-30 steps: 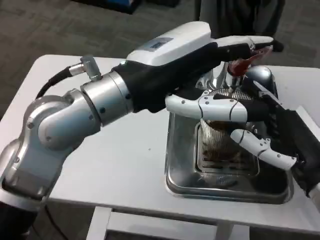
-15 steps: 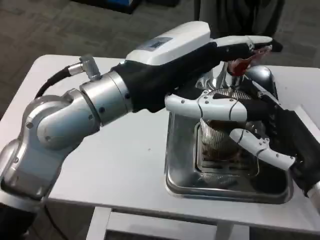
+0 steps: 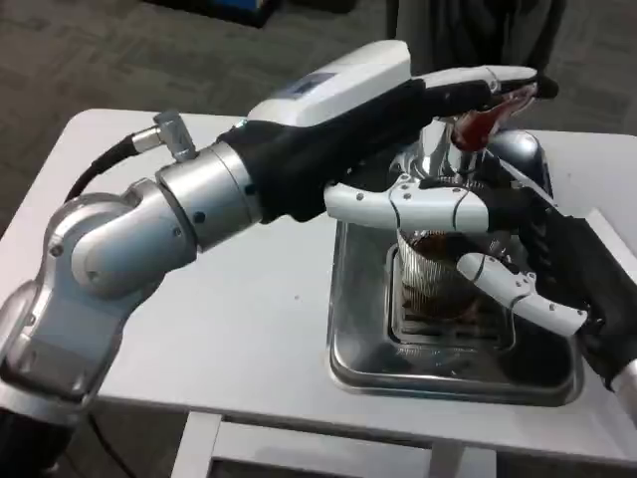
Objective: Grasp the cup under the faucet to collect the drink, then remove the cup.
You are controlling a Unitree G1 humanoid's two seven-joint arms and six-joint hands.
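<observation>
A ribbed clear cup (image 3: 430,271) with brown drink in it stands on the grate of the steel drip tray (image 3: 358,344), under the chrome faucet (image 3: 445,149). My right hand (image 3: 557,274) comes in from the right and grips the cup, with one white finger (image 3: 518,294) across its front. My left hand (image 3: 438,110) reaches over from the left. Its upper fingers lie along the red tap lever (image 3: 480,124) and its thumb (image 3: 418,207) stretches out just above the cup's rim, apart from the fingers. The cup's right side is hidden by my right hand.
The drip tray sits at the right of the white table (image 3: 229,309), whose front edge is close below it. My left forearm (image 3: 199,204) crosses the table's middle. A chrome dome (image 3: 520,151) stands to the right of the faucet.
My left hand stays at the red lever. The cup and my right hand stay where they were.
</observation>
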